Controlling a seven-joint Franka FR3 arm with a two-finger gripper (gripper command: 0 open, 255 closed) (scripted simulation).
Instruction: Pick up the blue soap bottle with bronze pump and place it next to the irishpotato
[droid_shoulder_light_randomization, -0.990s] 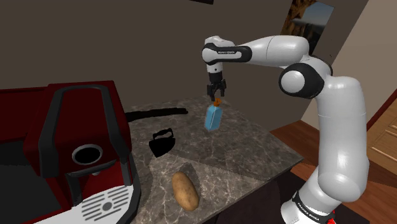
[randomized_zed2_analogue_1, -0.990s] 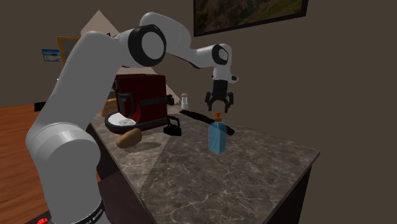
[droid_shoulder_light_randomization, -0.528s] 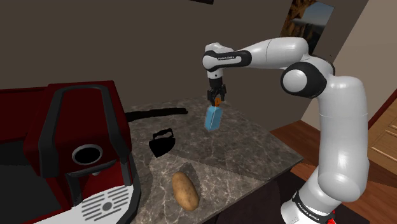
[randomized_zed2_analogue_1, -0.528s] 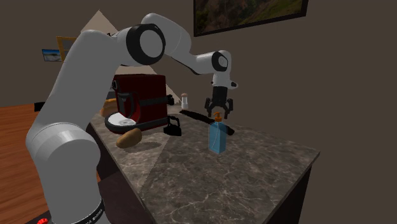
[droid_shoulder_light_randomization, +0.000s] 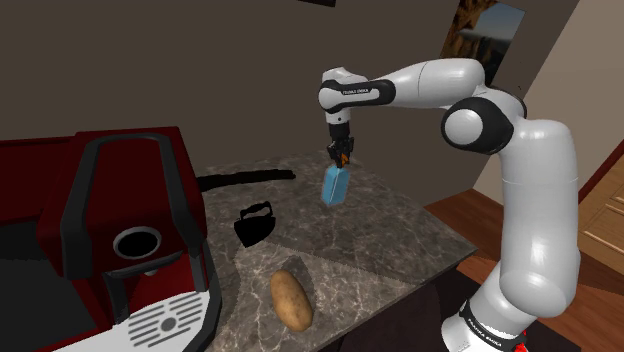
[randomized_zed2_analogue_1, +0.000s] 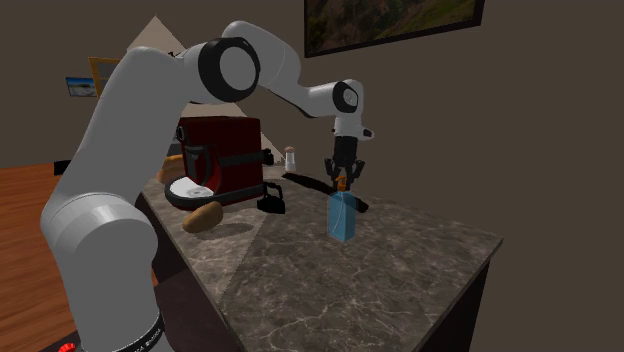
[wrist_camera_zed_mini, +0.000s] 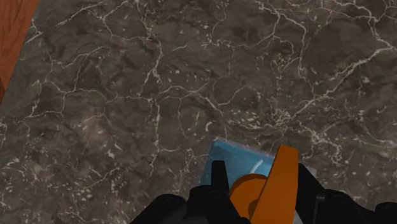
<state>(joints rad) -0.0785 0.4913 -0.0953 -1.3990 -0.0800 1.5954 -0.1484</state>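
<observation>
Your pincer (randomized_zed2_analogue_1: 343, 182) is clamped on the orange pump (wrist_camera_zed_mini: 282, 175) of the blue soap bottle (randomized_zed2_analogue_1: 342, 218), well apart from the potato (randomized_zed2_analogue_1: 202, 216)

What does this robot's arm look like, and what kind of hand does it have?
The arm is a chain of fat, rounded, glossy white tubes linked by dark round joints. Small dark lettering runs along the link nearest the hand, and a black band with white lettering rings its foot. The gripper is all black, with two slim fingers.
</observation>
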